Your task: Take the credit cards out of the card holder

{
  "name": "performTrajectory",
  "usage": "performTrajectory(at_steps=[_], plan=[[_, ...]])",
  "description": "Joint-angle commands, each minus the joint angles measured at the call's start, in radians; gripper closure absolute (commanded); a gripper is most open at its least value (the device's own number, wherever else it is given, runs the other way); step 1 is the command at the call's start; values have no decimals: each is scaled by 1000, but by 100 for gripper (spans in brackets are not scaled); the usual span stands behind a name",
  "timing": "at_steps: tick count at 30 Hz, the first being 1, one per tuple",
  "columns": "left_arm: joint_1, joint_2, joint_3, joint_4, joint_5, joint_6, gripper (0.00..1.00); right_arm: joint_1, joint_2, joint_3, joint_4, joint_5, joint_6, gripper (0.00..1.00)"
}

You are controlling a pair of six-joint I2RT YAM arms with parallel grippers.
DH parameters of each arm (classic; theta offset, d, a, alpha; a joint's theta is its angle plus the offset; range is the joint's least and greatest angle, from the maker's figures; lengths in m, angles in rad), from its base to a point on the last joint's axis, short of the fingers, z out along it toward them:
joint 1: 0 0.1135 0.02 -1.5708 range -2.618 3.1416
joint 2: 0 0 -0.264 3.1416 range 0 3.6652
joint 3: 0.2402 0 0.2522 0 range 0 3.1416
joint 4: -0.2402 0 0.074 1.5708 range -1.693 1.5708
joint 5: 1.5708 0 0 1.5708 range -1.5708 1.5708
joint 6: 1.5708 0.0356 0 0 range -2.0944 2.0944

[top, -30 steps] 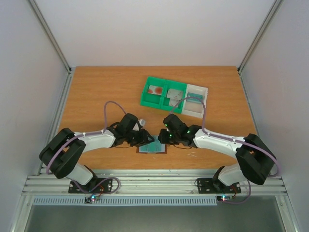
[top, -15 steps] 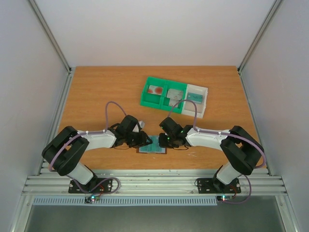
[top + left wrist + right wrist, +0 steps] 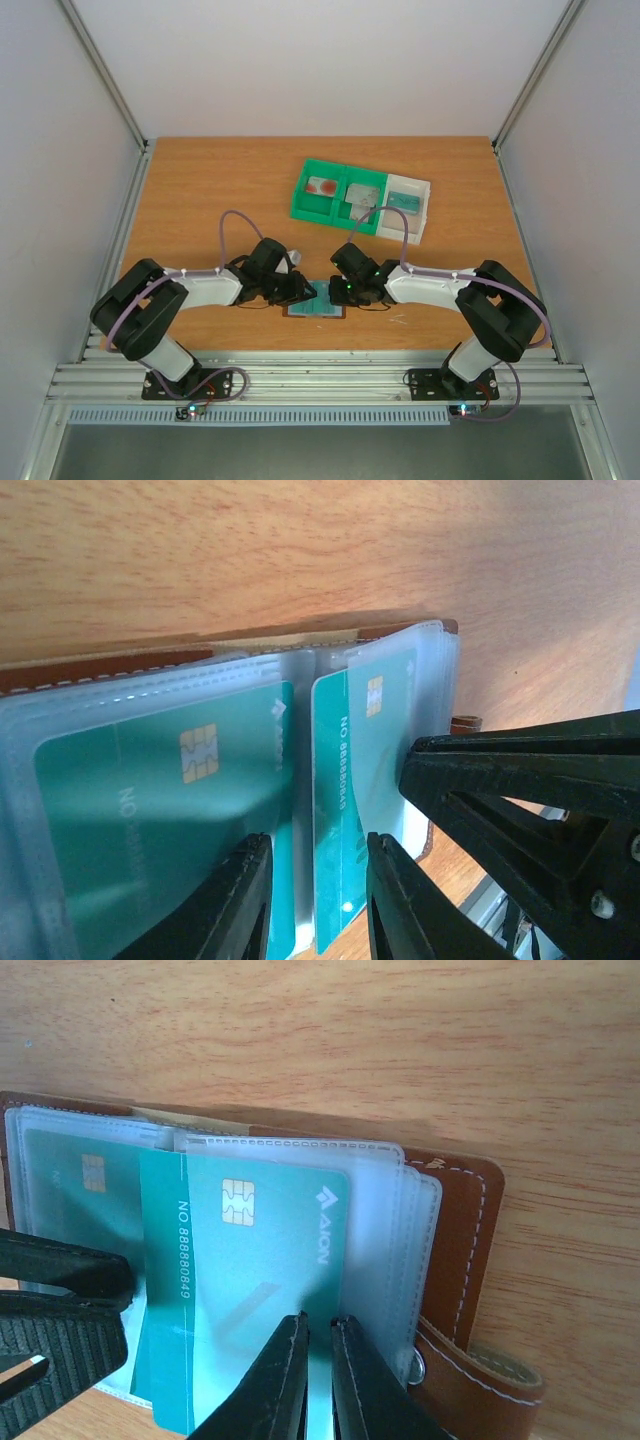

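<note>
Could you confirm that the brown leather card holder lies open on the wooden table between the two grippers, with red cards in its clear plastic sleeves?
Not quite: the cards in the clear plastic sleeves are teal-green, not red, as the right wrist view shows. The brown leather card holder does lie open on the wooden table between the left gripper and right gripper.

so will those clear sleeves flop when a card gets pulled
Probably floppy: the clear sleeves fan out unevenly in thin layers. They look glossy, so the teal card likely slides out, though the light-looking card holder might drag along.
</note>
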Motion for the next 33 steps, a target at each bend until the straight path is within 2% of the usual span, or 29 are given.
performTrajectory(at_steps=[1, 7, 13, 23, 33], plan=[[1, 39, -12, 57, 18, -18, 72, 6, 13, -33, 3, 17, 3, 90], [1, 58, -7, 73, 29, -28, 75, 6, 3, -39, 11, 14, 6, 90], [2, 48, -7, 32, 11, -28, 99, 6, 5, -42, 14, 21, 8, 90], [24, -38, -43, 29, 23, -46, 100, 4, -1, -43, 15, 25, 17, 90], [37, -150, -52, -57, -24, -63, 100, 5, -58, -53, 36, 9, 29, 89]])
